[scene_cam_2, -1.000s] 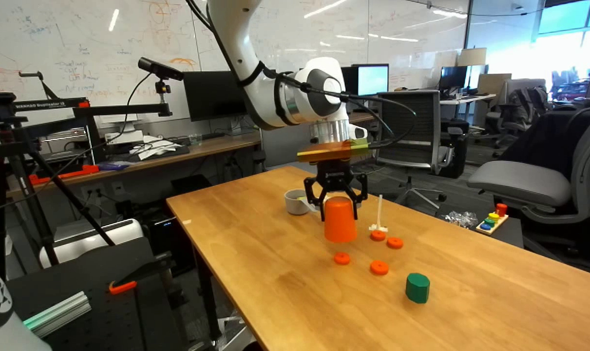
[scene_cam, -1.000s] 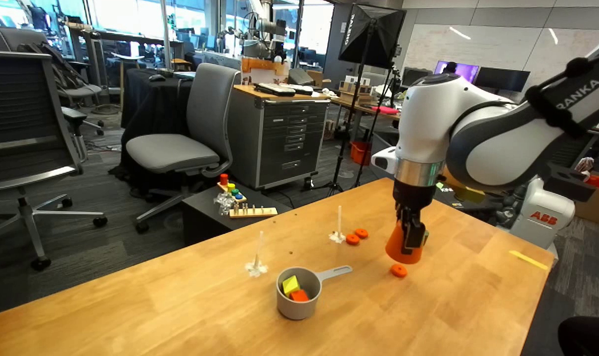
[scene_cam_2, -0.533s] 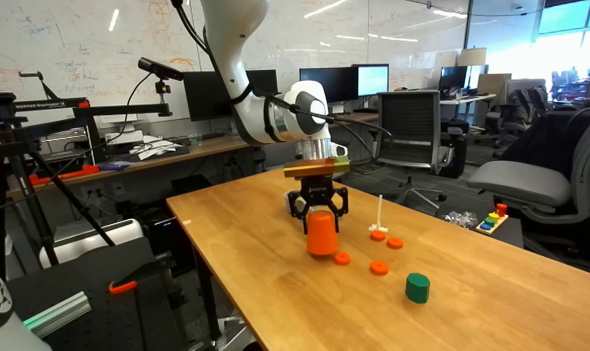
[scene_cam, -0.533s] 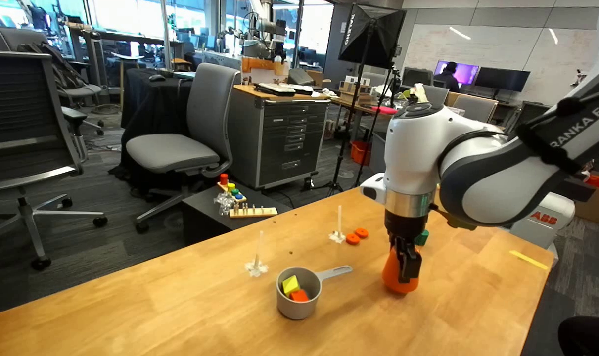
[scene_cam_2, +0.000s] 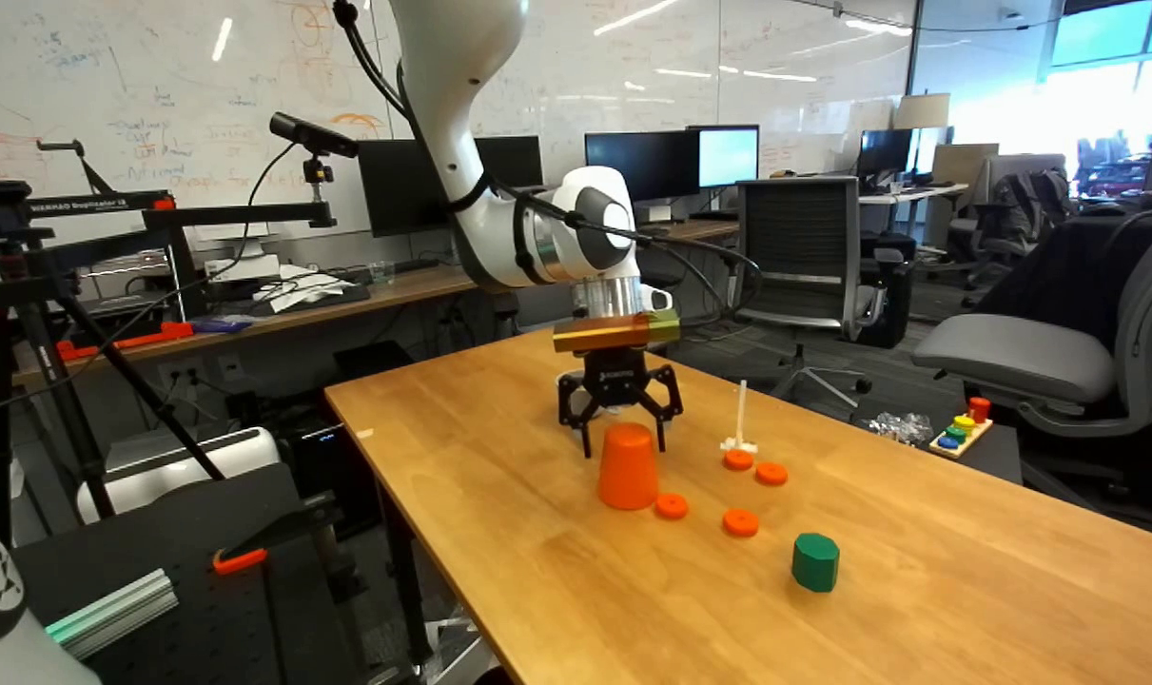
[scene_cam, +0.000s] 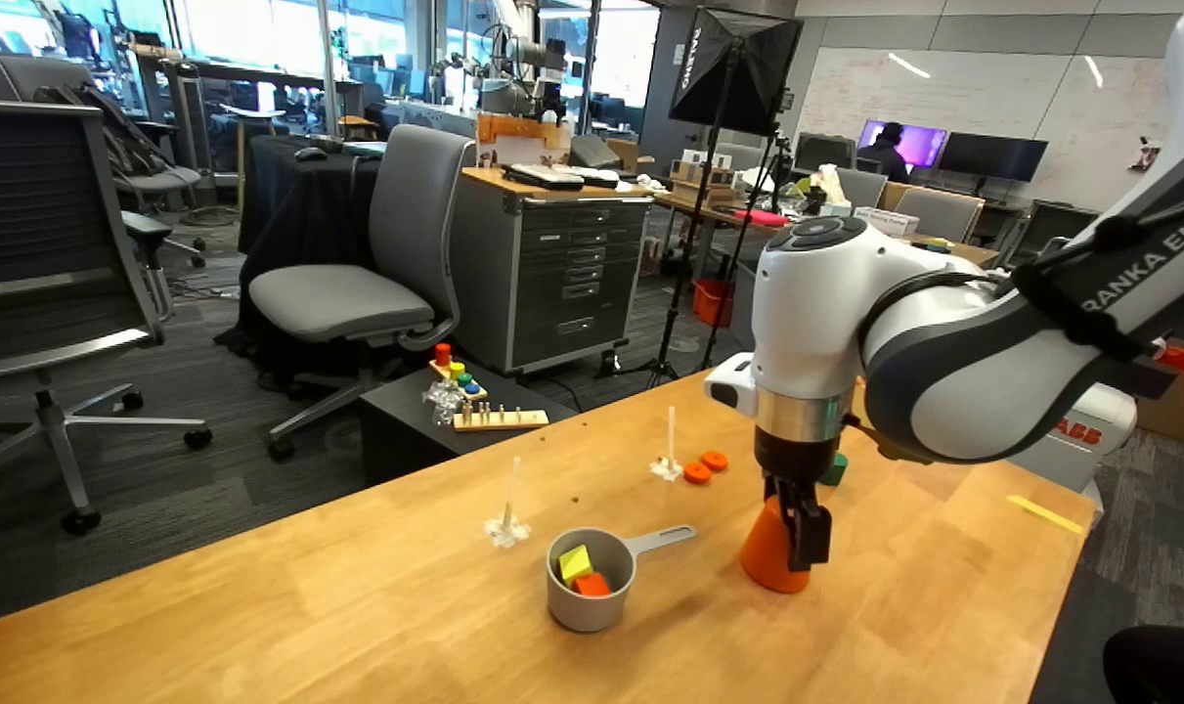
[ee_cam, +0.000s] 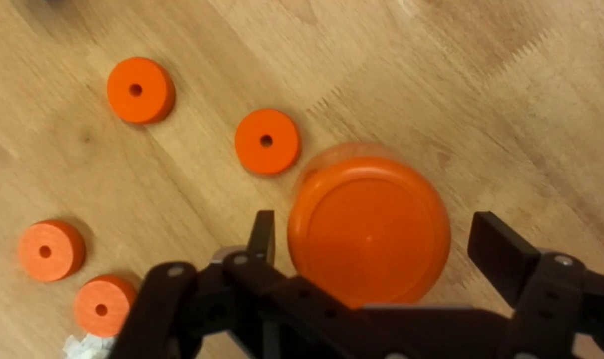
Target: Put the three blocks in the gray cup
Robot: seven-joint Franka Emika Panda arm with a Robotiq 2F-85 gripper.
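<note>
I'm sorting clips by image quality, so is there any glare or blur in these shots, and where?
In both exterior views, light streaks cross a whiteboard and bright windows wash out; in the wrist view, a faint smear edges the orange cup, and a dark patch at the top is blurred.

1) You can read "RANKA EMI", cut off, on your robot arm (scene_cam: 973, 362)
2) You see red "ABB", its A partly covered, on the white machine (scene_cam: 1095, 455)
3) You get "WANHAO Duplicator" on the black bar (scene_cam_2: 97, 203); whiteboard (scene_cam_2: 633, 105) handwriting, illegible

The gray cup (scene_cam: 584, 610) looks smooth and matt, the orange cup (ee_cam: 370, 239) plastic, the table (scene_cam: 337, 606) wooden.
</note>
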